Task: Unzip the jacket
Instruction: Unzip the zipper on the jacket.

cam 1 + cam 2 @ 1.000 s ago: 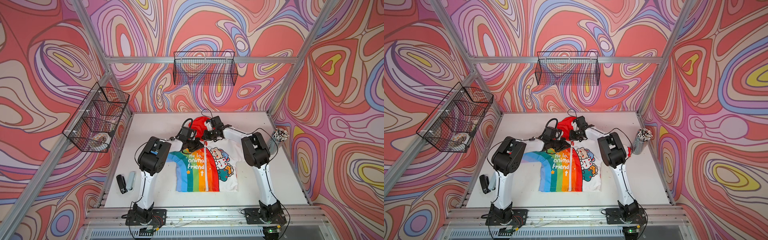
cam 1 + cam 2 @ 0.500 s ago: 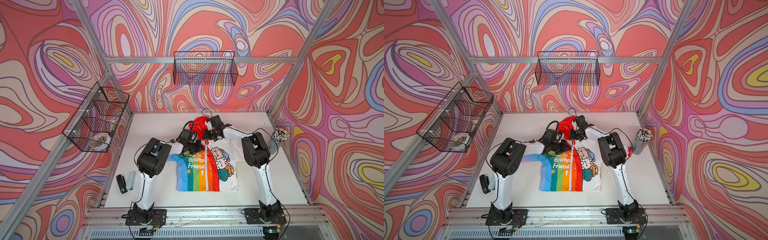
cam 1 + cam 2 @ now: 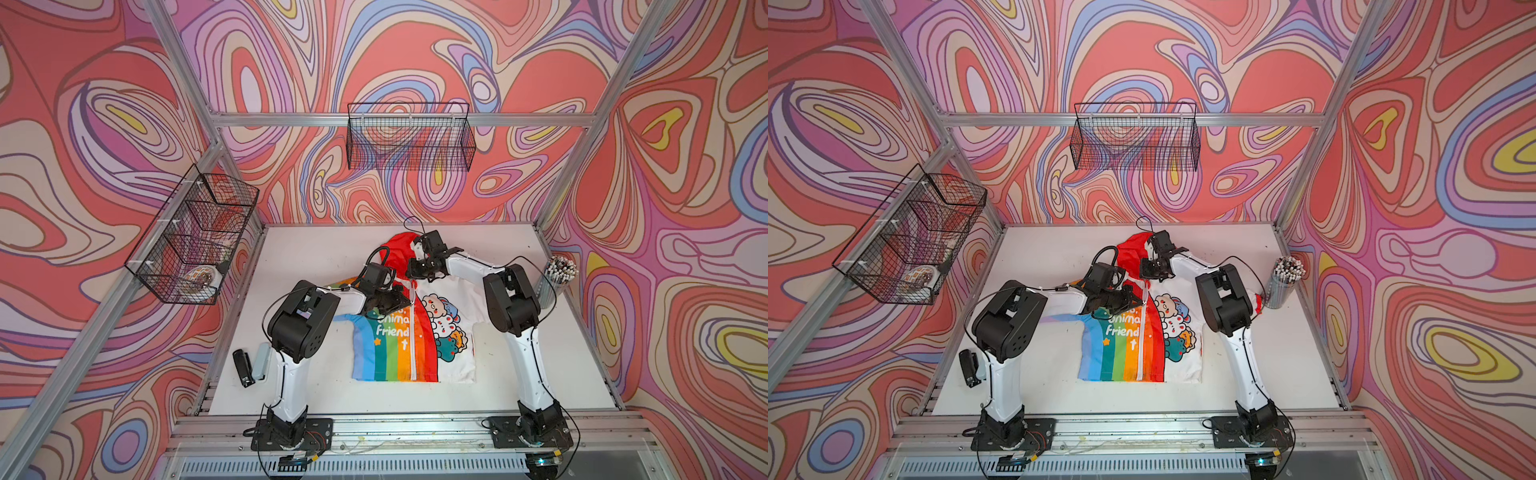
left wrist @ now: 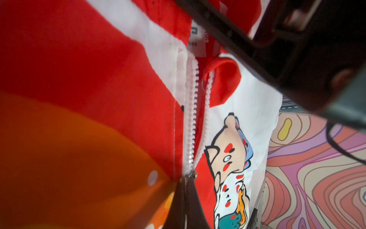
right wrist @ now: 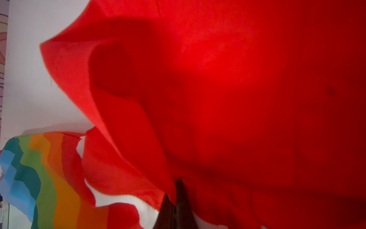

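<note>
The jacket (image 3: pixel 409 332) is recorded lying flat on the tabletop (image 3: pixel 311 257), lower centre of both top views, its red hood (image 5: pixel 217 99) pinched at the base in the shut right jaws, evidently as an anchor, while the zipper slider (image 4: pixel 191 175) is clamped in the closed left jaws for drawing down.

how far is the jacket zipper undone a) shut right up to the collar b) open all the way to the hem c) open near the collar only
c: the left wrist view shows the zipper teeth parted above the slider; in a top view the jacket is closed below that to the hem.
</note>
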Motion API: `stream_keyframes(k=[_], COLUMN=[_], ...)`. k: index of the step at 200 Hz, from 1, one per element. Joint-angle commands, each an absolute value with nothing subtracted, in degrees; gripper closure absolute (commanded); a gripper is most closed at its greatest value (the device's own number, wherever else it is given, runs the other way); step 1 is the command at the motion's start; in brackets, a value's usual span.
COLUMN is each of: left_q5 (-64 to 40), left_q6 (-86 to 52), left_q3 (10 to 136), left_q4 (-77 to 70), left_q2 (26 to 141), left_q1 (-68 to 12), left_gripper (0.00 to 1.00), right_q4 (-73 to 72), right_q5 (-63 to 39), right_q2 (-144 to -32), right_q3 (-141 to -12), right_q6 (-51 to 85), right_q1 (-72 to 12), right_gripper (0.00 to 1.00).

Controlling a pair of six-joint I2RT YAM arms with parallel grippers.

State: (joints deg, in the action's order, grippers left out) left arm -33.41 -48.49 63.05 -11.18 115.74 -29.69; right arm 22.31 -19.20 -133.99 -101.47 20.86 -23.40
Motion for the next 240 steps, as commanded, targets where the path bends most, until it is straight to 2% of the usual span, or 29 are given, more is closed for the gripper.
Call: stream_keyframes(k=[1, 178, 240], left_q5=[-33.1, -31.3, -30.2], left_q6=[-48.7, -46.5, -47.9], left_q3=[62.0, 56.1, 52.7], left_q4=[-9.5, -4.0, -6.1], left_q2=[113.5, 107.9, 105.8], left_q1=[-30.3, -33.6, -35.7], left_gripper=[1.00, 1.00, 1.00], right_q4=[21.1, 21.4, 21.9], right_q5=[-16.9, -18.5, -18.2], right_q2=[-135.3, -136.2, -136.3], right_q3=[-102.8, -102.4, -102.5], right_q6=[21.1, 20.2, 20.2], right_q1=[-22.7, -21.6, -21.6], right_gripper=[1.00, 1.00, 1.00])
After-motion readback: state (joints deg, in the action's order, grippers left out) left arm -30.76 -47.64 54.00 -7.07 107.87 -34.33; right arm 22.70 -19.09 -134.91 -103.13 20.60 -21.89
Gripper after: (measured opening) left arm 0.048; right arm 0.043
